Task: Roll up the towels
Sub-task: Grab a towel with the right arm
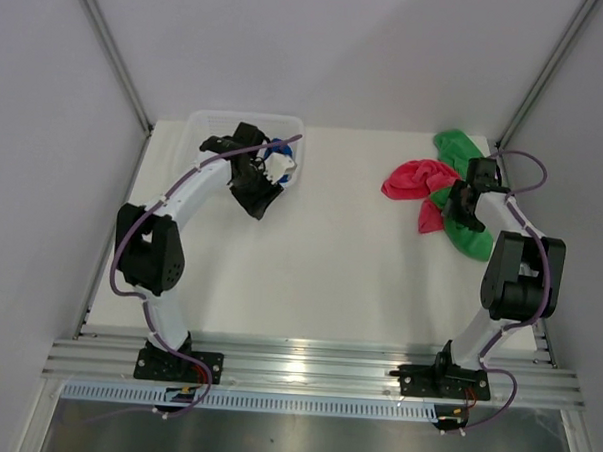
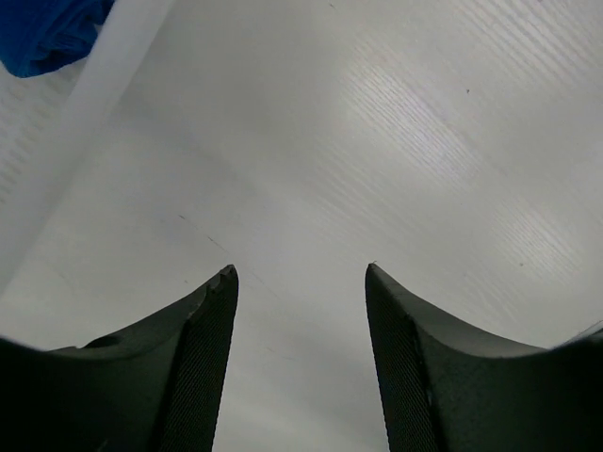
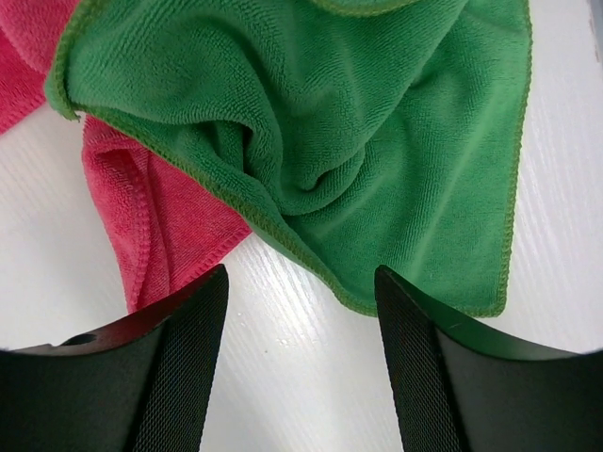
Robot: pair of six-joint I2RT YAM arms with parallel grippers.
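Green towel [image 3: 377,122] overlaps pink-red towel [image 3: 160,217], blue towel [image 2: 47,33] in basket [image 1: 216,117]; jaws parted, empty.

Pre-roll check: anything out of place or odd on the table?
No damage or spill. Green towel lies crumpled over the pink-red towel at the far right; blue towel sits bunched in the white basket at the far left.

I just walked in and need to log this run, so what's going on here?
It's a towel-rolling job. The left gripper hangs open over bare table beside the white basket, where the blue towel lies. The right gripper hangs open above the green towel, which lies crumpled partly over the pink-red towel; neither is rolled yet. Neither gripper holds anything.
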